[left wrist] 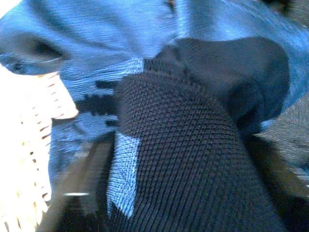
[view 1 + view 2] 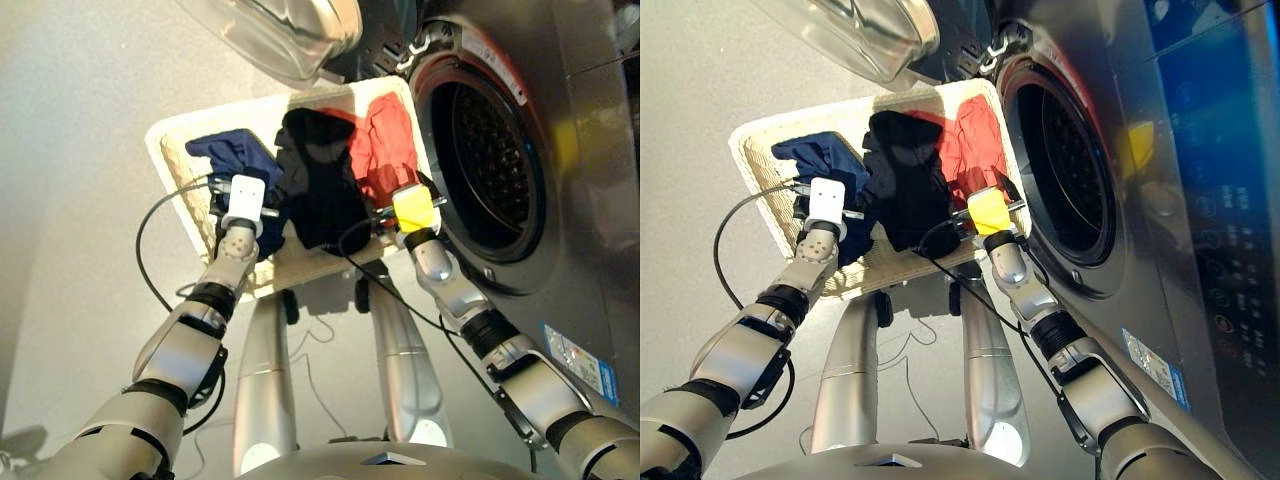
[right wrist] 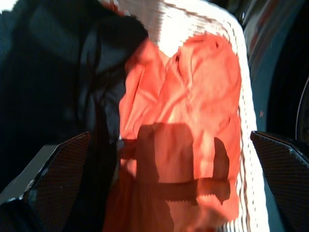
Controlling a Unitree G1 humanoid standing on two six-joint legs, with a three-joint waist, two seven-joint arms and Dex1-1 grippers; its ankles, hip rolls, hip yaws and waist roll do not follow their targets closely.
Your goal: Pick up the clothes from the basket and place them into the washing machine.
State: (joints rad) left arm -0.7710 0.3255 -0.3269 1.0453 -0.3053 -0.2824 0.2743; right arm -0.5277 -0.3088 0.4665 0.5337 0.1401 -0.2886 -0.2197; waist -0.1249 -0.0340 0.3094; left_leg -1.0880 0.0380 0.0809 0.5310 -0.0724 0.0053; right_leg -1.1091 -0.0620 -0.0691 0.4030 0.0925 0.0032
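The basket (image 2: 170, 140) is the landmark: a cream wicker tray on the floor, its right end just beside the washing machine (image 2: 590, 200). At the basket's left end lies the navy garment (image 2: 235, 152), and the left gripper (image 2: 240, 205) is down in it; cloth fills the left wrist view, so I cannot tell how its jaws stand. In the basket's middle lies the black garment (image 2: 318, 180), draped to the near rim. At the basket's right end, nearest the drum mouth (image 2: 490, 165), lies the coral red garment (image 3: 193, 96). The right gripper (image 3: 169, 183) hovers over it with jaws wide apart, holding nothing. Beyond the basket's far rim, the glass door (image 2: 285, 30) hangs open
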